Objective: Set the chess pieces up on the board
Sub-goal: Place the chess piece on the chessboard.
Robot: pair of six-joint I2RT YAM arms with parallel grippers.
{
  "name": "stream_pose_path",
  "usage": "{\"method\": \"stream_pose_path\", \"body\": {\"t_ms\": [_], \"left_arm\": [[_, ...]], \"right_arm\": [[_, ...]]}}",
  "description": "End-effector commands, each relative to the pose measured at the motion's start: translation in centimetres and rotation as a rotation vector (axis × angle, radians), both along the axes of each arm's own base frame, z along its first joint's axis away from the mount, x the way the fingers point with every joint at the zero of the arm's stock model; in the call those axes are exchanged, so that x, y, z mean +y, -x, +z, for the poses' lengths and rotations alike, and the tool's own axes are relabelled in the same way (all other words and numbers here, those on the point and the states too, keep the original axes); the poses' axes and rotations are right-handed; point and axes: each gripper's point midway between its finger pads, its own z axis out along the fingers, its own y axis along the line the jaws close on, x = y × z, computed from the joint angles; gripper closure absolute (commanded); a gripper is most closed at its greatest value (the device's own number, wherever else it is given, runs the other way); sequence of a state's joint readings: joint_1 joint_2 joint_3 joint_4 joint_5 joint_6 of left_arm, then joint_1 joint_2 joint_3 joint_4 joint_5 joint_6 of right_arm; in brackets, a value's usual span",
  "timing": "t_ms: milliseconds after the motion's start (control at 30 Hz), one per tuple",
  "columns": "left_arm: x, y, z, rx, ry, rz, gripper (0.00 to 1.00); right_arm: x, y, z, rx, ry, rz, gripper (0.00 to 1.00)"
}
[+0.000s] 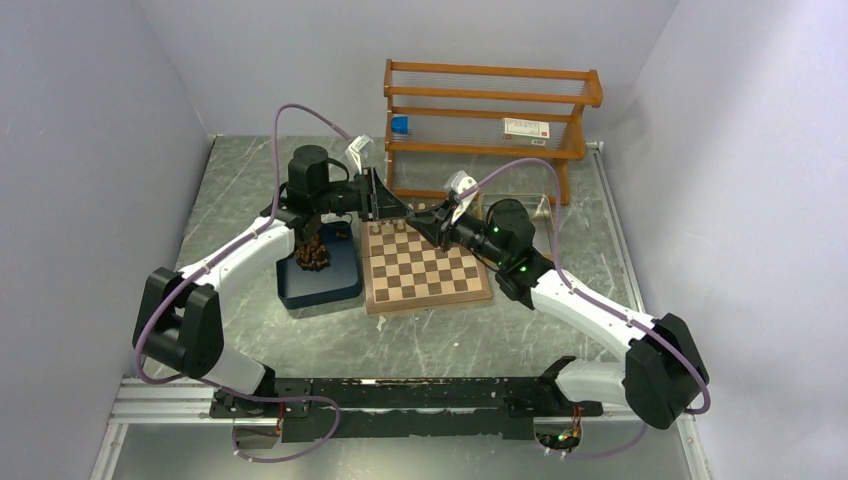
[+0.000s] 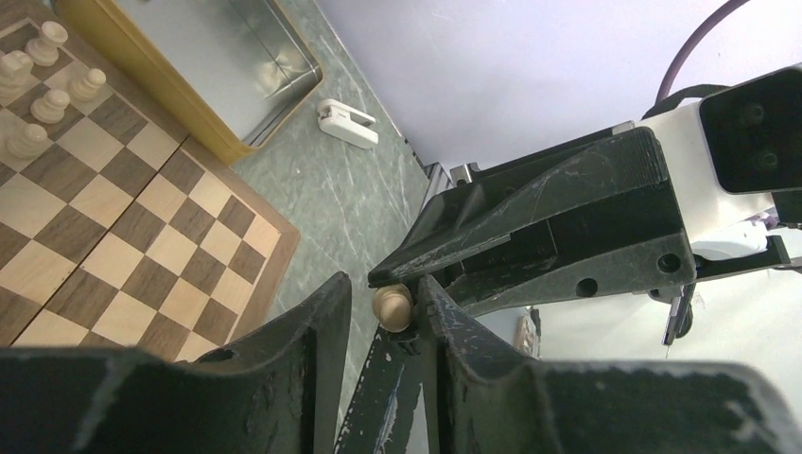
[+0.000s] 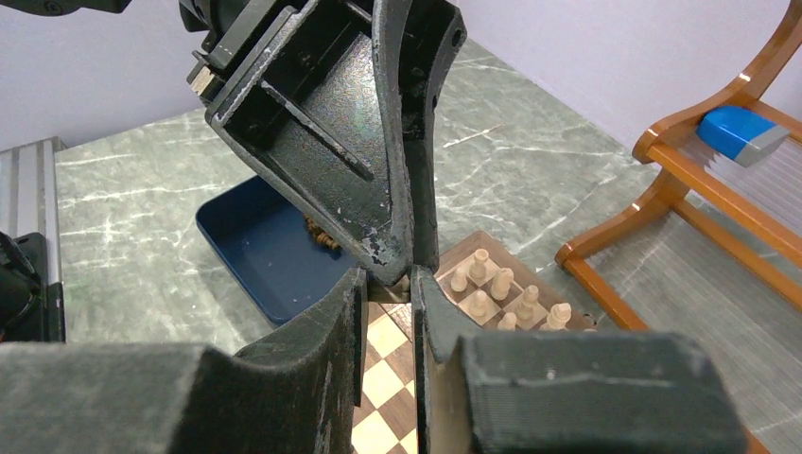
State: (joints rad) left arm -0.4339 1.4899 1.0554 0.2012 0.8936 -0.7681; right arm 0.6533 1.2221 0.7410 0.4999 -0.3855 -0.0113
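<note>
Black fingers of the left gripper [image 2: 386,289] are filling the bottom of the left wrist view, standing on either side of a pale cream chess piece [image 2: 392,307]. One finger is touching the piece while a thin gap is showing at the other, so I cannot tell whether this gripper is clamping it. The right gripper [image 3: 388,282] is reaching in from the opposite side, its fingers drawn narrow and pinching the same piece at their tips. Both grippers are meeting in the air above the far edge of the chessboard [image 1: 430,278], toward its left half.

Several more pale pieces [image 1: 390,228] are standing upright on squares at the board's far left corner. The board itself is lying flat at the middle of the green marbled counter [image 1: 420,340]. A dark blue tray [image 1: 330,285] is sitting just beside the board's left edge, with a heap of dark brown pieces [image 1: 312,252] lying in it. A shallow tan tray [image 2: 142,71] is resting just beside the board's right edge, with a small white clip [image 2: 347,123] lying near it. A wooden rack [image 1: 480,100] is standing at the counter's far edge, carrying a blue block [image 1: 400,125].
</note>
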Motion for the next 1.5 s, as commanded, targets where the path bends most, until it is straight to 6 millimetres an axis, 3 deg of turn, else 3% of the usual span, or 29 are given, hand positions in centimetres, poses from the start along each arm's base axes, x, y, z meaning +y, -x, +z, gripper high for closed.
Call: {"method": "stream_pose_path", "body": {"t_ms": [0, 200, 367, 467, 833, 900, 1067, 1133, 1300, 1333, 1467], "left_arm": [[-0.3, 0.3, 0.5, -0.013, 0.009, -0.03, 0.64], [-0.3, 0.2, 0.6, -0.016, 0.0, -0.03, 0.75], [0.1, -0.2, 0.5, -0.036, -0.058, -0.008, 0.65], [0.2, -0.3, 0.7, -0.046, -0.07, 0.002, 0.65], [0.4, -0.9, 0.2, -0.07, -0.11, 0.018, 0.89], [0.7, -1.6, -0.2, -0.086, -0.156, 0.045, 0.9], [1.5, -3.7, -1.1, -0.171, -0.31, 0.147, 0.9], [1.3, -4.3, -1.5, -0.204, -0.369, 0.181, 0.9], [0.3, -6.1, -2.3, -0.298, -0.51, 0.279, 0.91], [0.1, -6.5, -2.4, -0.314, -0.533, 0.301, 0.9], [0.4, -8.4, -3.1, -0.347, -0.608, 0.409, 0.91]], "right_arm": [[0.4, -0.2, 0.9, -0.034, -0.014, -0.002, 0.84], [0.1, -0.5, 0.0, -0.023, 0.006, -0.025, 0.84], [-0.1, -0.8, -0.8, -0.018, 0.022, -0.042, 0.84], [-0.1, -0.9, -0.8, -0.019, 0.023, -0.049, 0.84], [0.0, -1.2, -1.4, -0.012, 0.042, -0.048, 0.83], [0.0, -1.3, -1.7, 0.0, 0.054, -0.053, 0.75], [-1.3, -1.6, -3.1, 0.069, 0.066, -0.135, 0.44], [-2.3, -1.9, -3.6, 0.09, 0.067, -0.19, 0.31], [-4.3, -2.0, -4.7, 0.193, 0.046, -0.304, 0.13], [-4.8, -2.1, -5.1, 0.22, 0.047, -0.333, 0.03], [-8.0, -3.5, -7.2, 0.324, 0.048, -0.49, 0.0]]}}
